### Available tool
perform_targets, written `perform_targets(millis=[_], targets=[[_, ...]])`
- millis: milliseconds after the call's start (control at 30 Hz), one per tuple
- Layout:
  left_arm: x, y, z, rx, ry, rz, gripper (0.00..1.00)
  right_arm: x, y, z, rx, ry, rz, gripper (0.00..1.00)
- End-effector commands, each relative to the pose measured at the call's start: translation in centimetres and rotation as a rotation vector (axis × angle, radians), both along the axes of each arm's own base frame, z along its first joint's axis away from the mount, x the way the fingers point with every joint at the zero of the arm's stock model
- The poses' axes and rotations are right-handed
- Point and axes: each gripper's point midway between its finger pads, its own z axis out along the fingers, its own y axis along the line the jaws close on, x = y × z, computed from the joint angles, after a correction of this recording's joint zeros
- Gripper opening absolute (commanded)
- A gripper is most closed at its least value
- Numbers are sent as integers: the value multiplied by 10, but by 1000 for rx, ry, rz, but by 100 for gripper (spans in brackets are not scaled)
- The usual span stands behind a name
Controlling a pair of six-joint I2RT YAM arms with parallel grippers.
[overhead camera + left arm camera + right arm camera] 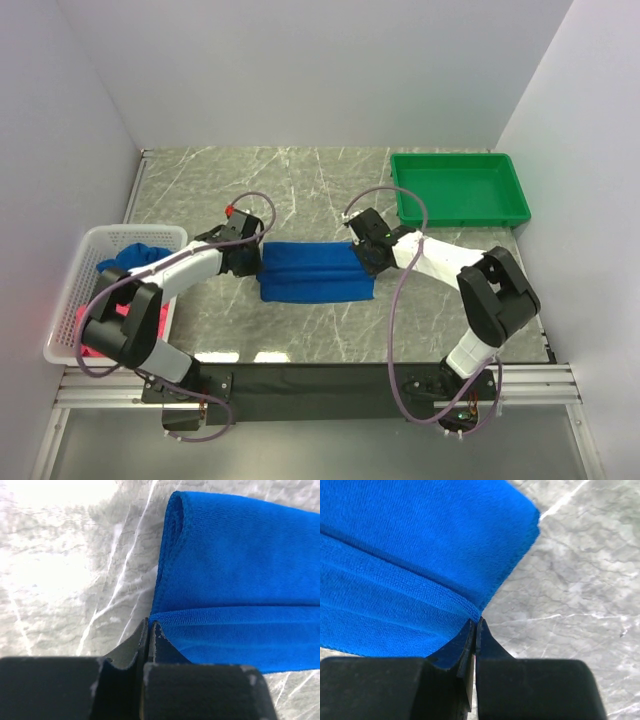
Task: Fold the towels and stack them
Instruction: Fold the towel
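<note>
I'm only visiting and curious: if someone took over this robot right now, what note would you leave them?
Left gripper: shut on the left end of the folded blue towel.
Right gripper: shut on its right end.
Things: that towel lies mid-table, doubled over lengthwise. The other blue towel and the pink-red towel sit crumpled in the white basket.
Done: one towel partly folded.
Left: finish it, fold the other two, stack all three.
</note>
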Motion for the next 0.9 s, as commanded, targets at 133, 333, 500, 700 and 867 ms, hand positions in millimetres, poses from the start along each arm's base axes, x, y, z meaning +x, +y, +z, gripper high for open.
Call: perform_targets(millis=[133,333,500,700,867], targets=[[4,20,46,60,-110,13,1,4,-19,47,-26,-113,-74,0],[-5,18,51,29,-117,-3,1,-9,-25,48,-16,-95,-102,0],[-11,12,43,-1,-104,-27,2,-21,-23,37,4,-53,-103,0],[-22,10,18,2,-38,-33,5,-27,-15,24,-4,19,-110,0],[-25,13,6,15,-9,-15,13,-34,-11,10,-24,102,-107,7]])
